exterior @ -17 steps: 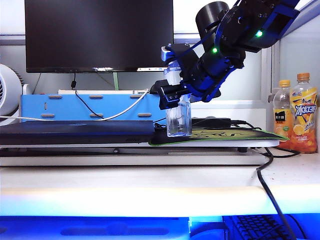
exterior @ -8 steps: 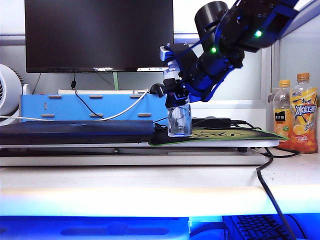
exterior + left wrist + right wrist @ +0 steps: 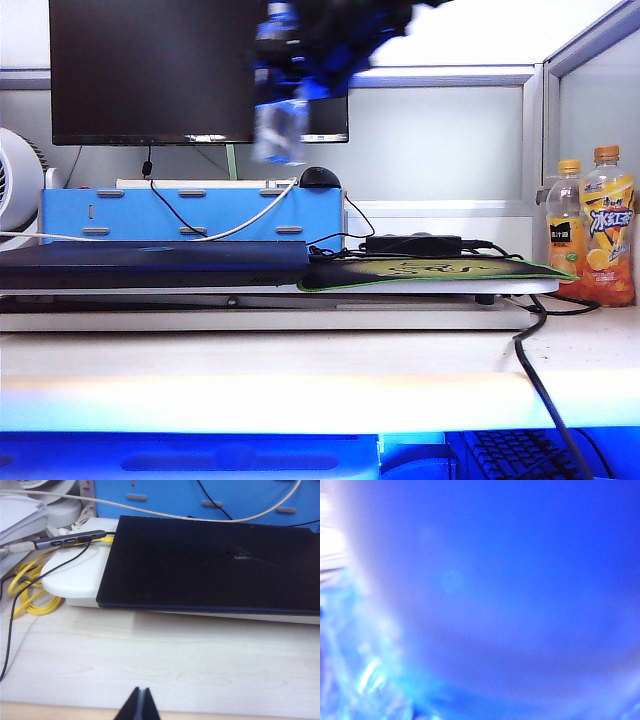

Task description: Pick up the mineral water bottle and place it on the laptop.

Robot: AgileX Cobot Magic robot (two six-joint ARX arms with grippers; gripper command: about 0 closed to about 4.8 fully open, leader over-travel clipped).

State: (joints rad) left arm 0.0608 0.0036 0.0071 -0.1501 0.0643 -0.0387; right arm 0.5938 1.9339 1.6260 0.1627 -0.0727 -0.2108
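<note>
Although motion blur is smearing the upper part of the exterior view, the right gripper (image 3: pixel 290 75) is reading as a dark blue-black mass high in front of the black monitor (image 3: pixel 150 70), with the mineral water bottle (image 3: pixel 278 125) hanging beneath it as a pale, translucent bluish streak. The jaws are apparently clamped on the bottle's upper part, though the fingers themselves are too blurred to separate. The bottle is hanging in the air, well above the laptop (image 3: pixel 150 262), which is lying below the gripper and to the left as a thin, flat, matte navy-black slab on a white stand. The right wrist view is showing only a blue-violet haze with glinting clear plastic at one corner; nothing firmer is resolving there.

The left gripper (image 3: pixel 139 705) is sitting low over the pale wood-grain desk (image 3: pixel 175 655), its dark fingertips pressed together into one narrow point, holding nothing. Beyond it the laptop's smooth lid is running out of frame on one side. A coiled yellow cable (image 3: pixel 30 592) and a grey hub (image 3: pixel 65 540) are lying beside the stand's rounded white corner.
</note>
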